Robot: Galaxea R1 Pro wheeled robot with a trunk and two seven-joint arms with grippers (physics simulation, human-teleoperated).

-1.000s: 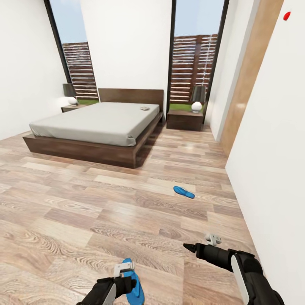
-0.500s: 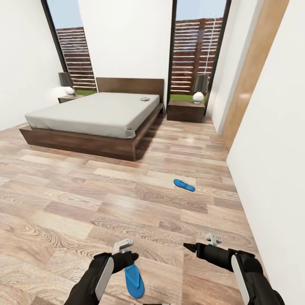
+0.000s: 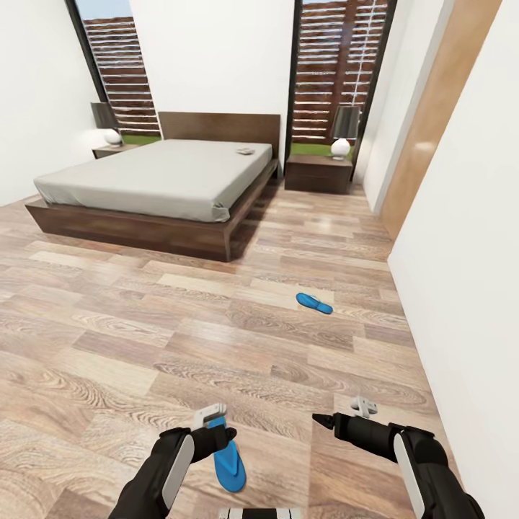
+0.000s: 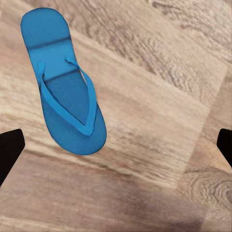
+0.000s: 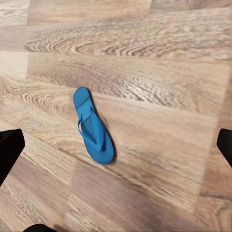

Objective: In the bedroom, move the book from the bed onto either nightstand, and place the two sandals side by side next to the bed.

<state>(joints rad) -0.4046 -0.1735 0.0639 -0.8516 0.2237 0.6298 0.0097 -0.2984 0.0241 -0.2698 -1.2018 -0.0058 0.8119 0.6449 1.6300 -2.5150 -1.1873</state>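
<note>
sandal (image 3: 230, 465) now clear of left gripper (image 3: 215, 425)

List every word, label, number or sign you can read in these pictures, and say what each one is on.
No text can be read in any view.
The book on the bed: too small and blurred to make out any lettering.
The near sandal and the far sandal: plain blue, no brand or mark to be seen.
The right-hand nightstand, the lamp on it, the walls and the floor: no labels or signs.
</note>
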